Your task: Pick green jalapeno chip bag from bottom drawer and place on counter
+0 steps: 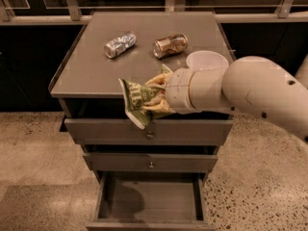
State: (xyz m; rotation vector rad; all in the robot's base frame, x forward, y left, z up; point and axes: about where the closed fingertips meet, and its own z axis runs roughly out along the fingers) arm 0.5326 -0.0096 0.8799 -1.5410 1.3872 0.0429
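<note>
The green jalapeno chip bag hangs in my gripper, which is shut on it. The bag is in the air at the counter's front edge, in front of the top drawer and level with the counter. My white arm reaches in from the right. The bottom drawer is pulled open below, with a bare dark grey inside.
On the counter lie a crushed silver can at the back left and a brownish-gold can beside it. A white bowl stands at the right, partly behind my arm. Two shallower drawers are shut. Speckled floor lies around the cabinet.
</note>
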